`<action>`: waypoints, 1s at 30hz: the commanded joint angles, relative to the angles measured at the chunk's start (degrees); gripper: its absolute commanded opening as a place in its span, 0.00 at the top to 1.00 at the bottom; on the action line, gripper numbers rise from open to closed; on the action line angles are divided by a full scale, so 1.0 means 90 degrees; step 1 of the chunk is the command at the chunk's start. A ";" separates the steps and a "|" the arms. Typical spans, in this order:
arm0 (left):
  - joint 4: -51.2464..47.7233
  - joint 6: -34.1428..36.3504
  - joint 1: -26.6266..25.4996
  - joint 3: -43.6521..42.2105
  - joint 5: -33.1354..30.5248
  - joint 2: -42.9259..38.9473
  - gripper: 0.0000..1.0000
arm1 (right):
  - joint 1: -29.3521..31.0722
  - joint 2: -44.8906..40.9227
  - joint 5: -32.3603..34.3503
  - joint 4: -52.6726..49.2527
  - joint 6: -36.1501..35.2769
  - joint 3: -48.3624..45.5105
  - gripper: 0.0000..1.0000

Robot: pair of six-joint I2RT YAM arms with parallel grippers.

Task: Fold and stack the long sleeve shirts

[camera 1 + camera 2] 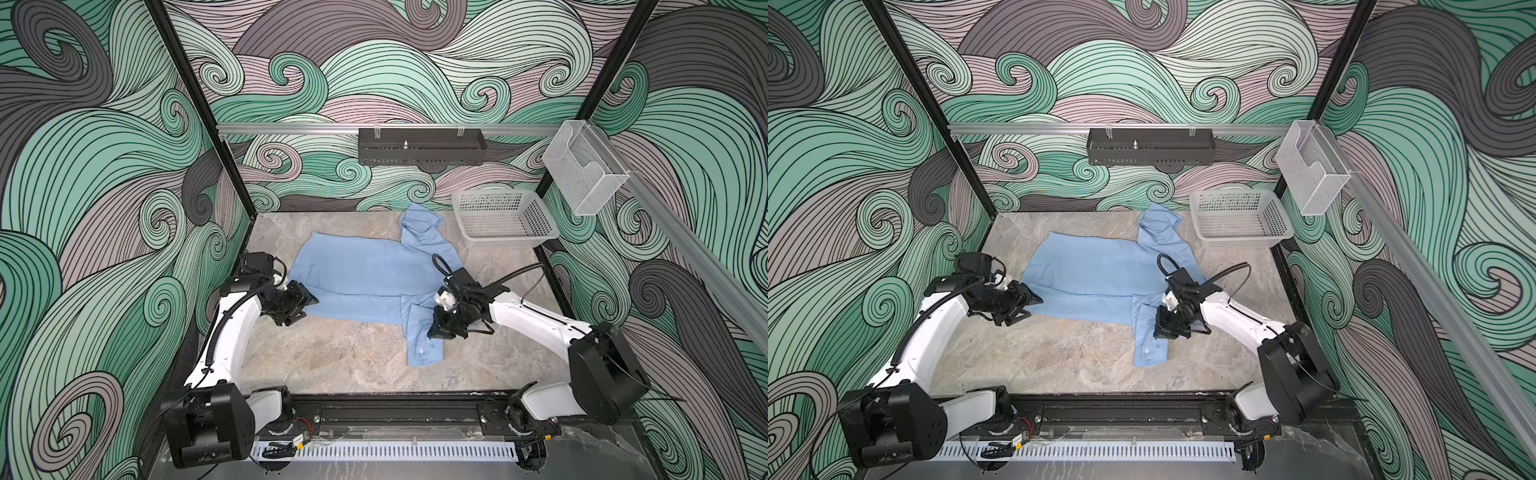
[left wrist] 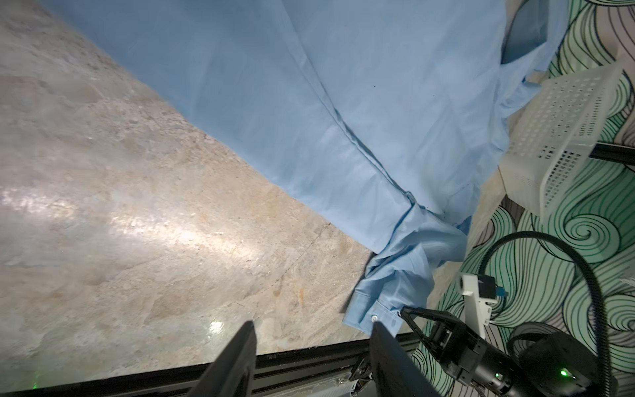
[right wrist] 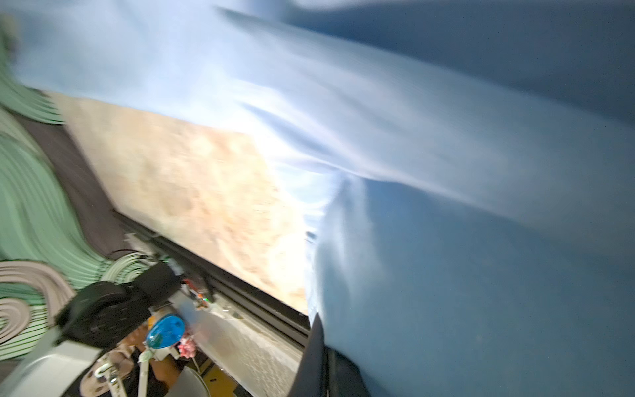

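Marble-look tabletop, swirl-papered walls. Sleeve-folding step in hand: right gripper clamped shut, seemingly on the near sleeve by its cuff, though blurred in its wrist view. Left gripper spread open, empty, at the hem, left of centre. Next: carry the sleeve across the body, keeping it smooth. Light blue shirt mid-frame, thin, mostly flat; far sleeve bunched upper right beside basket.
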 commanded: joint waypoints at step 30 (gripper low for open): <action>0.2254 -0.1436 0.0281 0.2375 0.0948 0.0461 0.40 | 0.0321 0.2426 0.0649 0.3612 0.2385 0.4460 1.00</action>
